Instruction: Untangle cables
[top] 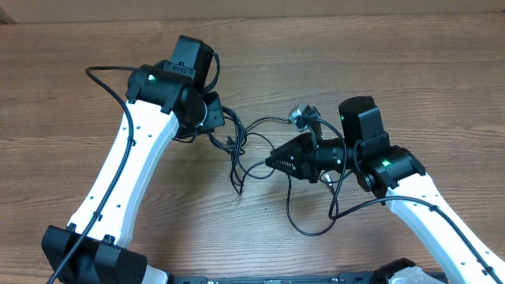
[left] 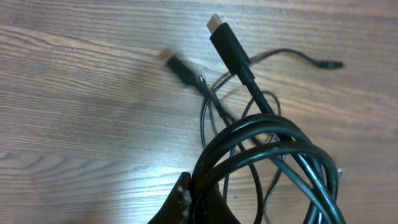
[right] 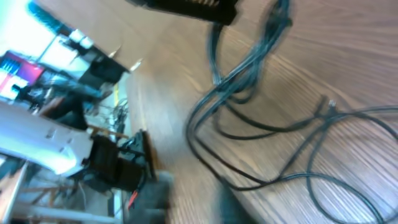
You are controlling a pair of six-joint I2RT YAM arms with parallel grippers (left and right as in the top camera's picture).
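Coiling glossy black cables (left: 267, 134), seemingly knotted.

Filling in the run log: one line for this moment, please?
left gripper: shut on cables | right gripper: state unclear, beside cables | cables: tangled

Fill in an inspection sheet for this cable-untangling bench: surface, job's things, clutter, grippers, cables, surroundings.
Surface: wood-grain table, no marks seen.
Job's things: thin black cables tangled between the two arms; one plug with a metal tip juts out of the bunch.
Clutter: nothing seen.
Grippers: left gripper shut on the cables; right gripper at the tangle, too unclear to say whether it is open or shut.
Cables: thicker black arm wires loop off each arm.
Surroundings: blurred equipment past the table edge in the right wrist view.
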